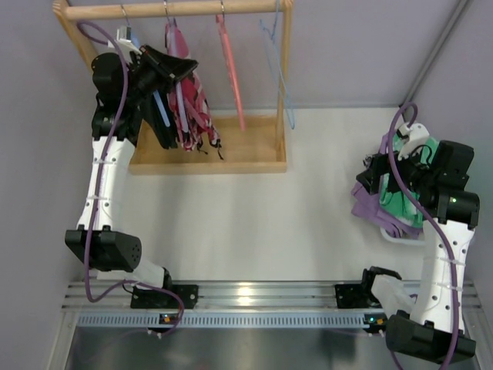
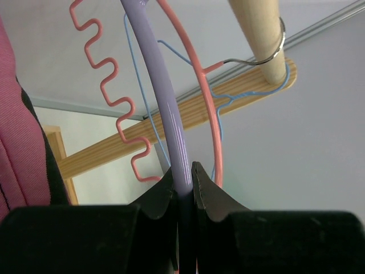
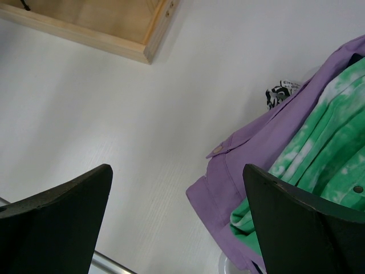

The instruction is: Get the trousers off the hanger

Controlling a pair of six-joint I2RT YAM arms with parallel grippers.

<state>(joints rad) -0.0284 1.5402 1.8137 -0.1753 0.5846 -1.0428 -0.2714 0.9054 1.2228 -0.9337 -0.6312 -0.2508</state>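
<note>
So over on the left, we've got the left gripper pinched down tight on the hanger, its two black wedge-shaped fingers squeezing the smooth, glossy lilac plastic bar from both sides with basically no gap left. The trousers are on that hanger up on the wooden rail, hanging just beside the claw: magenta-pink woven cloth with a blotchy black-and-white print, and dark strings dangling off the bottom over the wooden base of the rack. Next along the rail we see the salmon-pink hanger, thin plastic with a zigzag notched edge and a metal hook looped over the round dowel, and then a skinny light-blue hanger at the far end. Moving across the plain white table to the right side, the right gripper has its fingers spread wide and isn't holding or touching anything. It hangs above the edge of a rumpled pile: a purple cloth with a button, and a green-and-white blotchy cloth lying on top.
</note>
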